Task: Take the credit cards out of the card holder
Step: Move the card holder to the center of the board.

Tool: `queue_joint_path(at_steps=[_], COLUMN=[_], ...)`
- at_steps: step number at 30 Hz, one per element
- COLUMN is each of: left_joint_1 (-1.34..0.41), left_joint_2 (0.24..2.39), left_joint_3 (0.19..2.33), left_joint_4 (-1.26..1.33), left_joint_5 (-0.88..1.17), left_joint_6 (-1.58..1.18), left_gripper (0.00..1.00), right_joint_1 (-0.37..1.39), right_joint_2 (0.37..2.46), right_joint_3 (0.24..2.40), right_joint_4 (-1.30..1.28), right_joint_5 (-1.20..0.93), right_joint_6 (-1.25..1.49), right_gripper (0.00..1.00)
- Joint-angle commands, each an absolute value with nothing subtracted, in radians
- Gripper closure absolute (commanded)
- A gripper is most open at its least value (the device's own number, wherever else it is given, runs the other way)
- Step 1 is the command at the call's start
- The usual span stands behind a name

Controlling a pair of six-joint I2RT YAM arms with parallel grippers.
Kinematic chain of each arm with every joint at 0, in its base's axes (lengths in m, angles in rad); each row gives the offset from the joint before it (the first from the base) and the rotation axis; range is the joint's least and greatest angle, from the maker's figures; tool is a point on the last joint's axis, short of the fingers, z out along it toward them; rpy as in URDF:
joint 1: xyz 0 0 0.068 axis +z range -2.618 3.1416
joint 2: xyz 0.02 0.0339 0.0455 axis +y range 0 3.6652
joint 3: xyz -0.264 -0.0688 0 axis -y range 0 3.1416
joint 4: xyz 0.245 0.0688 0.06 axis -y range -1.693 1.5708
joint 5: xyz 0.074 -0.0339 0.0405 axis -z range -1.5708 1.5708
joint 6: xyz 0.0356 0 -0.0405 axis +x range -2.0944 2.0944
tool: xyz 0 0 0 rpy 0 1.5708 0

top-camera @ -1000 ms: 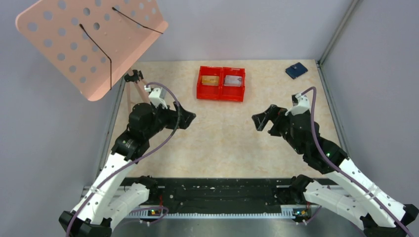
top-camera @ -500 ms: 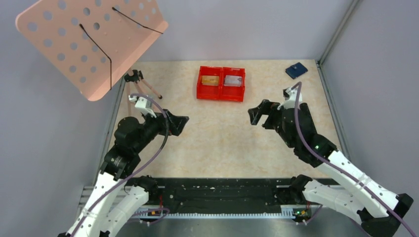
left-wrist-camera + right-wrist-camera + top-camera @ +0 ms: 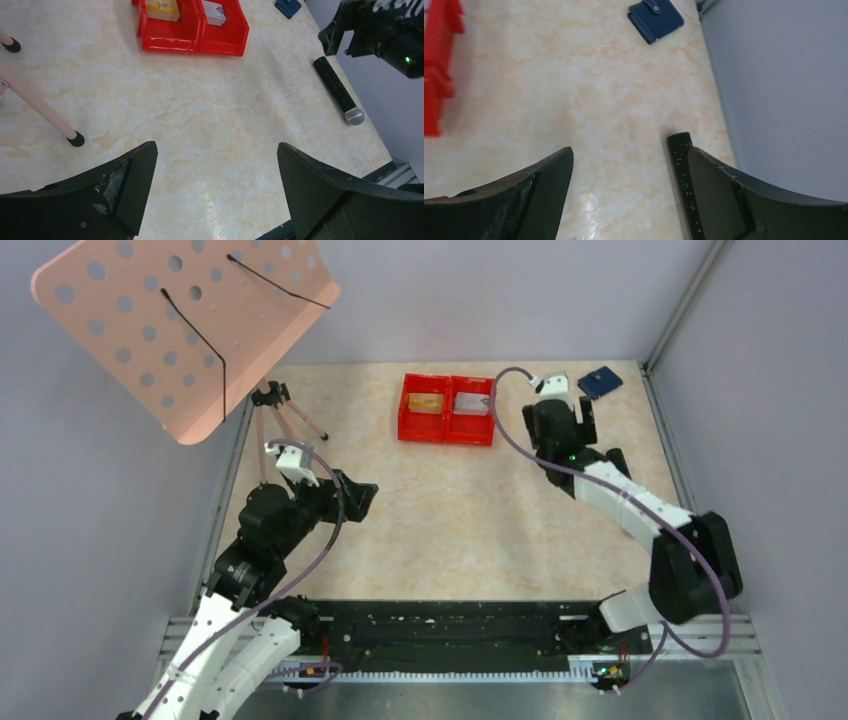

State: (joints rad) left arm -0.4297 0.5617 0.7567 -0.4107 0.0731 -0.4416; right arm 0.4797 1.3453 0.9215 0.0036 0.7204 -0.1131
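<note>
Card holder [image 3: 656,20] lies well beyond right end effector [image 3: 629,167].

Beige table [image 3: 450,530]: red tray [image 3: 445,435]; card holder [image 3: 599,382]; black cylinder [image 3: 336,89]

A: What do we see on the bench [image 3: 450,530]?
B: We see a red twin tray [image 3: 445,435] at far centre. At far left, a pink perforated board [image 3: 150,330] tilts above a tripod [image 3: 290,420]. A black cylinder [image 3: 334,85] with a grey end lies flat near the right edge.
</note>
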Motion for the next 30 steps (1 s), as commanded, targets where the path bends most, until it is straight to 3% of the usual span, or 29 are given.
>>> queue_joint_path(at_steps=[1,9,14,30], left_joint_1=[-0.459,-0.501,-0.502,-0.501], left_joint_2=[0.546,0.568,0.588,0.666], left_joint_3=[0.771,0.772,0.775,0.787], left_joint_4=[-0.419,-0.423,-0.424,-0.433], left_joint_5=[0.010,-0.030,-0.048,-0.122], left_joint_6=[-0.413,-0.398,-0.389,-0.362], left_gripper=[0.05,0.05,0.05,0.06], right_joint_1=[0.338,0.150,0.051,0.025], right_joint_2=[1.525,1.865,2.008,2.407], right_joint_3=[1.120,1.481,1.640,1.961], right_joint_4=[-0.001,-0.262,-0.319,-0.218], right_joint_5=[0.703,0.501,0.382,0.524], right_joint_6=[-0.239,-0.115,0.033,-0.401], right_gripper=[0.19,0.27,0.23,0.42])
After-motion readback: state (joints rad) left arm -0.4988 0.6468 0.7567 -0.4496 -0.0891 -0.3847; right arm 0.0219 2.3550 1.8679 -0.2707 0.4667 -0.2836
